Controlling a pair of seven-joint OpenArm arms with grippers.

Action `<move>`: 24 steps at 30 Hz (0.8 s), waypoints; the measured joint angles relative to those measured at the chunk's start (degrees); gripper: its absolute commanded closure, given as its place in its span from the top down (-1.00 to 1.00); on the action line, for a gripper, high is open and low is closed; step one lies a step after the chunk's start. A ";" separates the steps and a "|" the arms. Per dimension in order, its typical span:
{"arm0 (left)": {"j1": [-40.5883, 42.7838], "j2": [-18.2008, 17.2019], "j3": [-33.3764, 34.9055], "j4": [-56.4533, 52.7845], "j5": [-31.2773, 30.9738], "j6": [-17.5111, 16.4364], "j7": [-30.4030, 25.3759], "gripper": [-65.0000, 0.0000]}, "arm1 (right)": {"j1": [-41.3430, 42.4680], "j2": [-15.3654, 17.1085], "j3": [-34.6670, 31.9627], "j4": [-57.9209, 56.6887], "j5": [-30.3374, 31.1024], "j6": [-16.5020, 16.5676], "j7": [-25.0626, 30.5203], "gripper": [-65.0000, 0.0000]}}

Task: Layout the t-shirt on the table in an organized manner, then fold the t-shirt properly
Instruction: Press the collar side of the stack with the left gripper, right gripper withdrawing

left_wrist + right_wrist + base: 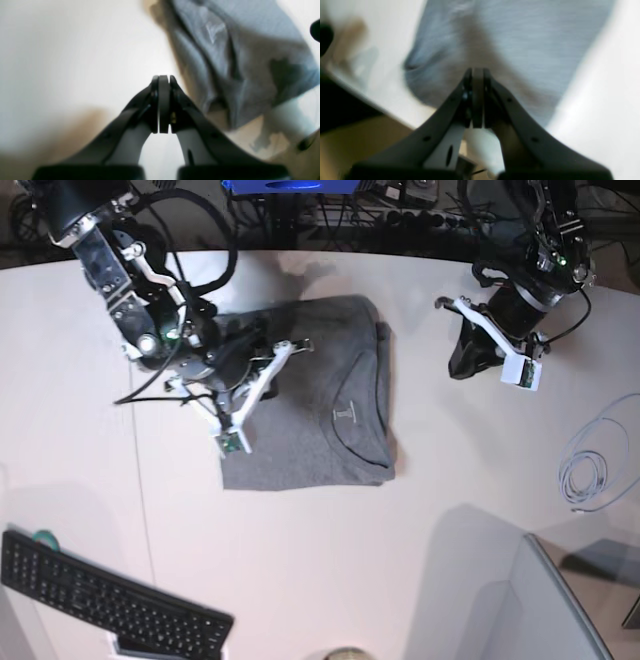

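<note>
Table: a white tabletop [330, 560] with a curved far edge and a thin dark seam was seen in the base view.
T-shirt: the grey t-shirt [320, 405] was laid folded into a rough rectangle near the table's middle, neckline and tag turned up.
Right gripper: the right gripper [262, 385] was held over the shirt's far-left part; in the right wrist view [478, 75] its jaws were pressed together with no cloth between them.
Left gripper: the left gripper [470, 360] was kept well apart from the shirt over bare table; its wrist view [163, 78] showed the tips closed on nothing.
Base view only: a black keyboard [105, 605] and a coiled grey cable [590, 470] were shown.
Left wrist only: the shirt's creases [237, 62] were shown close, though blurred.
</note>
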 measured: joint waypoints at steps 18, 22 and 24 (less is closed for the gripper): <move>-14.73 0.72 10.56 -23.91 -7.10 1.09 -0.72 1.00 | -5.55 4.00 8.50 1.64 0.22 0.00 -0.20 -1.00; -16.87 0.98 12.68 -28.61 -7.17 1.09 -0.83 1.00 | -5.53 3.98 8.63 1.64 0.22 0.00 -0.22 -1.00; -17.75 1.03 12.59 -30.97 -8.15 0.85 -1.99 1.00 | -5.53 4.00 8.79 1.64 0.20 0.00 -0.17 -1.00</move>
